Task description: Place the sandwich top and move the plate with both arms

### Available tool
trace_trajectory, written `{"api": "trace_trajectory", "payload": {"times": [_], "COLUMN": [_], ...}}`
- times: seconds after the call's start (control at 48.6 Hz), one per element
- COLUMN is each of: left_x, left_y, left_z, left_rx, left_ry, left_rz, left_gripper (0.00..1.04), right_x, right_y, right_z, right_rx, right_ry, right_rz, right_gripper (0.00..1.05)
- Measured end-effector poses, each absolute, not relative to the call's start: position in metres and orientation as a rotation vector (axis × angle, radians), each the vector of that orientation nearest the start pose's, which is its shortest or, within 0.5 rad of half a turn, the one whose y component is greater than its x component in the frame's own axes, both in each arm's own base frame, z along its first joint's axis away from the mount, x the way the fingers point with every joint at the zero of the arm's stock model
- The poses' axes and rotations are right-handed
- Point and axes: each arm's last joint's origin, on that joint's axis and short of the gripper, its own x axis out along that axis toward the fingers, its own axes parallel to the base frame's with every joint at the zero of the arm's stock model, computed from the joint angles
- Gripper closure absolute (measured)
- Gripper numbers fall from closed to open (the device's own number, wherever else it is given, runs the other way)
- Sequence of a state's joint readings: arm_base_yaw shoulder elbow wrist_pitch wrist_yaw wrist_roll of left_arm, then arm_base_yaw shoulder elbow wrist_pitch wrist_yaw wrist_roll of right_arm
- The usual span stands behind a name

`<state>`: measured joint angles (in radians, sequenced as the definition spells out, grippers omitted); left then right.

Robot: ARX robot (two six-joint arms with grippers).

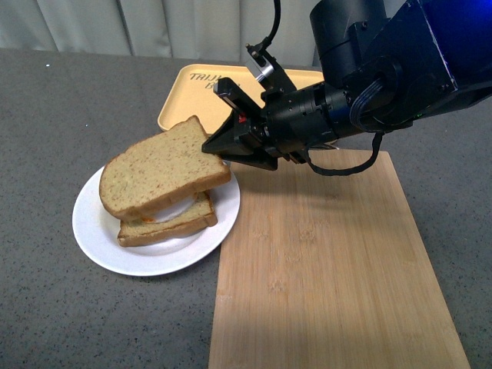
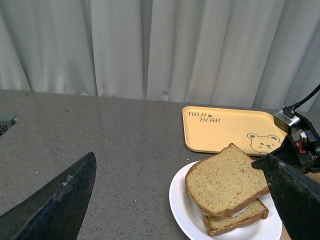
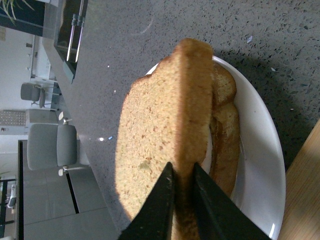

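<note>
Front view: the right gripper reaches in from the upper right, clamped on the right-hand crust of the sandwich top. The slice sits tilted, gripped edge raised, its far side lying over a lower slice. A sliver of white filling shows between them. Both are on the plate, centre left of frame, on the grey table. The plate's right rim meets the bamboo board. The yellow tray lies behind, at upper centre.

Right wrist view adds: both black fingers pinch the crust edge-on, bread filling the gap.

The left arm is missing from the front view. Only the left wrist view shows the left gripper, with its jaws spread wide and nothing held between them. It stays well clear of the plate. This view alone shows the tray's bear print.
</note>
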<state>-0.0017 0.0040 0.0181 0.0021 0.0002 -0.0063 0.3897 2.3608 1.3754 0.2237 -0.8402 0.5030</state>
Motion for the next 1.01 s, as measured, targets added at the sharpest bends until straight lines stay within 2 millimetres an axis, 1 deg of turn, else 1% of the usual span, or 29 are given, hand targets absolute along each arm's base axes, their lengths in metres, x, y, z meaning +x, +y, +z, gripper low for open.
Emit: {"api": "trace_trajectory", "payload": {"times": [0.021,0.103,0.124,0.227,0.268,0.432,0.453,0.474,0.515,0.535,0.556,0.597,0.618,0.68,0.7,0.721,0.741,0.762,0.782,0.803,0.865,0.885,0.927,1.009], "left_x": [0.097,0.097,0.097,0.097,0.097,0.097,0.097,0.097,0.097,0.097,0.097,0.097,0.097,0.097,0.097,0.097,0.097,0.097,0.097,0.097,0.097,0.097,0.097,0.097], "left_y": [0.000,0.000,0.000,0.000,0.000,0.000,0.000,0.000,0.000,0.000,0.000,0.000,0.000,0.000,0.000,0.000,0.000,0.000,0.000,0.000,0.000,0.000,0.000,0.000], "left_z": [0.170,0.170,0.170,0.170,0.170,0.170,0.170,0.170,0.170,0.170,0.170,0.170,0.170,0.170,0.170,0.170,0.170,0.170,0.170,0.170,0.170,0.170,0.170,0.170], "left_rx": [-0.006,-0.006,-0.006,-0.006,-0.006,-0.006,-0.006,-0.006,-0.007,-0.006,-0.006,-0.006,-0.006,-0.006,-0.006,-0.006,-0.006,-0.007,-0.006,-0.006,-0.006,-0.006,-0.006,-0.006], "left_ry": [-0.016,-0.016,-0.016,-0.016,-0.016,-0.016,-0.016,-0.016,-0.016,-0.016,-0.016,-0.017,-0.017,-0.016,-0.016,-0.016,-0.017,-0.017,-0.017,-0.016,-0.016,-0.017,-0.016,-0.017], "left_rz": [-0.002,-0.002,-0.002,-0.002,-0.002,-0.002,-0.002,-0.002,-0.002,-0.001,-0.003,-0.003,-0.003,-0.002,-0.002,-0.001,-0.001,-0.001,-0.001,-0.001,-0.002,-0.002,-0.002,-0.003], "left_gripper": [0.07,0.07,0.07,0.07,0.07,0.07,0.07,0.07,0.07,0.07,0.07,0.07,0.07,0.07,0.07,0.07,0.07,0.07,0.07,0.07,0.07,0.07,0.07,0.07], "right_x": [0.414,0.412,0.412,0.405,0.404,0.406,0.406,0.406,0.403,0.400,0.399,0.387,0.383,0.360,0.359,0.350,0.347,0.343,0.336,0.334,0.326,0.325,0.325,0.325], "right_y": [0.193,0.190,0.190,0.182,0.180,0.175,0.175,0.176,0.175,0.172,0.171,0.160,0.157,0.135,0.133,0.124,0.120,0.114,0.105,0.103,0.091,0.090,0.085,0.083], "right_z": [0.058,0.059,0.059,0.061,0.063,0.068,0.068,0.066,0.060,0.058,0.057,0.055,0.055,0.064,0.068,0.074,0.078,0.085,0.096,0.100,0.116,0.117,0.121,0.120], "right_rx": [0.596,0.591,0.588,0.527,0.510,0.488,0.473,0.445,0.299,0.211,0.193,0.097,0.080,0.023,0.023,0.018,0.019,0.021,0.027,0.029,0.038,0.039,0.043,0.041], "right_ry": [1.071,1.063,1.061,1.045,1.035,1.005,0.990,0.958,0.754,0.622,0.595,0.426,0.390,0.210,0.192,0.141,0.119,0.088,0.039,0.026,-0.028,-0.032,-0.043,-0.038], "right_rz": [0.950,0.947,0.945,0.876,0.866,0.869,0.849,0.830,0.690,0.571,0.543,0.385,0.351,0.150,0.135,0.079,0.061,0.043,0.022,0.018,-0.006,-0.012,-0.032,-0.040], "right_gripper": [0.88,0.74,0.72,0.53,0.48,0.22,0.20,0.20,0.26,0.30,0.31,0.39,0.40,0.51,0.53,0.56,0.58,0.61,0.65,0.67,0.77,0.78,0.87,0.98]}}
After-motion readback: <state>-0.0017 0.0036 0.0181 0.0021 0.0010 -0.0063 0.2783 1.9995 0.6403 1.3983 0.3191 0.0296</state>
